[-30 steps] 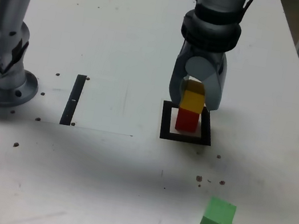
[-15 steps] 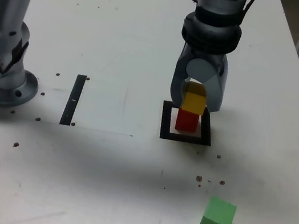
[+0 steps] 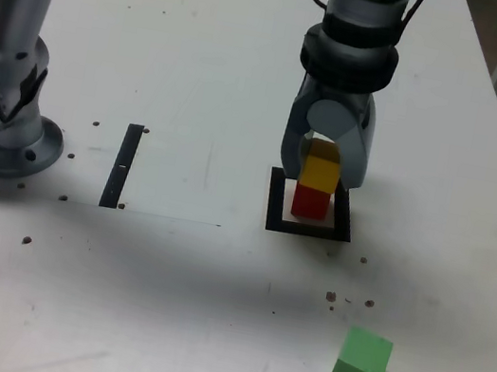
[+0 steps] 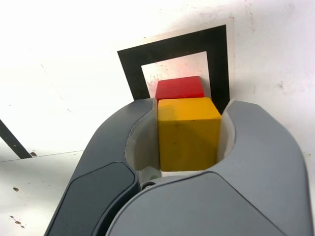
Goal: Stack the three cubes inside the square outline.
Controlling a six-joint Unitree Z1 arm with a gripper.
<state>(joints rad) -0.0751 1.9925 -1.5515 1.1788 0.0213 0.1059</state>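
My gripper [image 3: 321, 167] hangs over the square outline [image 3: 274, 202], shut on the yellow cube [image 3: 320, 174]. That cube rests on top of the red cube [image 3: 311, 202], which stands inside the outline's white centre. In the wrist view the yellow cube [image 4: 188, 132] fills the space between the grey fingers [image 4: 140, 128] of the gripper [image 4: 189, 105]. The red cube [image 4: 179, 88] peeks out beyond it inside the black frame [image 4: 130, 66]. The green cube [image 3: 362, 363] lies alone near the table's front, toward the exterior view's right.
A narrow black strip [image 3: 122, 166] lies at the exterior view's left of the outline. The arm's grey base [image 3: 3, 128] stands at the far left. Small dark specks [image 3: 349, 300] dot the white table between the outline and the green cube.
The gripper and the yellow cube have sunk very slightly, settling the yellow cube onto the red one. The green cube has not moved.
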